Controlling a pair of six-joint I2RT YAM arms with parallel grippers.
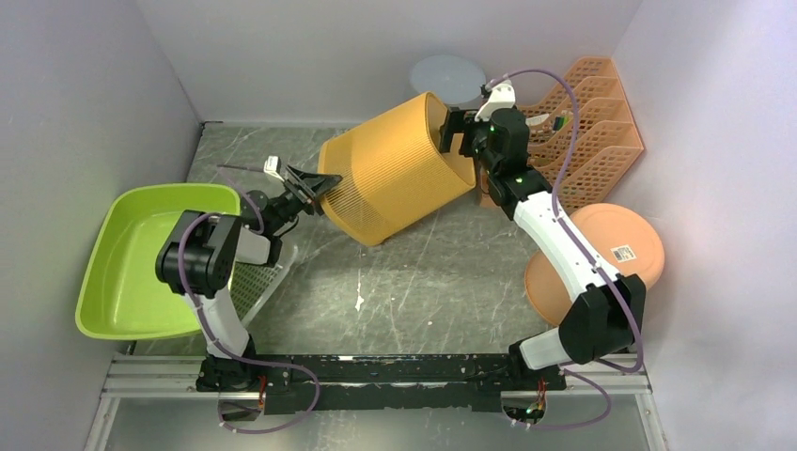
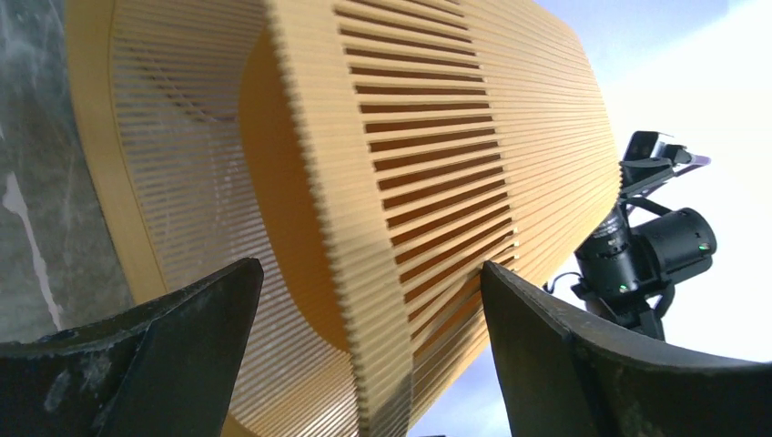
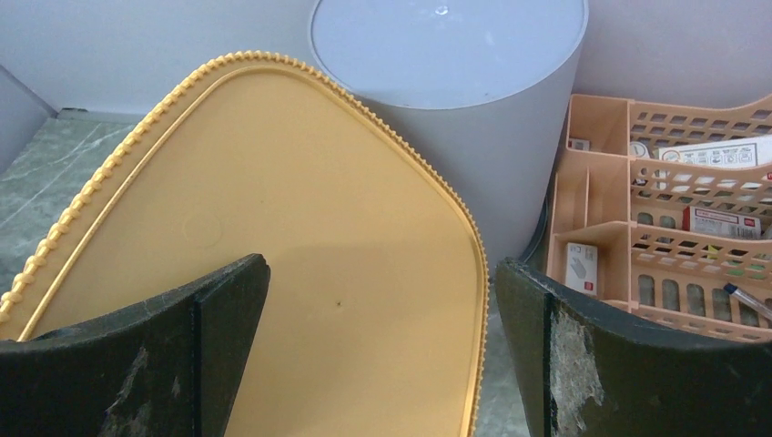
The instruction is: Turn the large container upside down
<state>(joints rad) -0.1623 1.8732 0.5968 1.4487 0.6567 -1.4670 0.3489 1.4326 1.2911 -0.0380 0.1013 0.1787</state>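
Large yellow container [image 1: 395, 174] lies tilted on the tabletop [image 1: 404, 282] | left gripper [image 1: 322, 184]: jaws spread wide astride its rim, gripping nothing | right gripper [image 1: 455, 132]: jaws wide apart at its base

The large container [image 1: 395, 174] is a yellow-orange bin with walls of fine slats running from rim to base, see-through in places, and a solid flat base [image 3: 300, 273] edged with small teeth. It lies tipped on its side, not upside down. Its thick rim [image 2: 319, 228] faces the counter's [image 1: 404, 291] left edge and its base the far right corner. It sits in the far half, about midway between the left and right edges.
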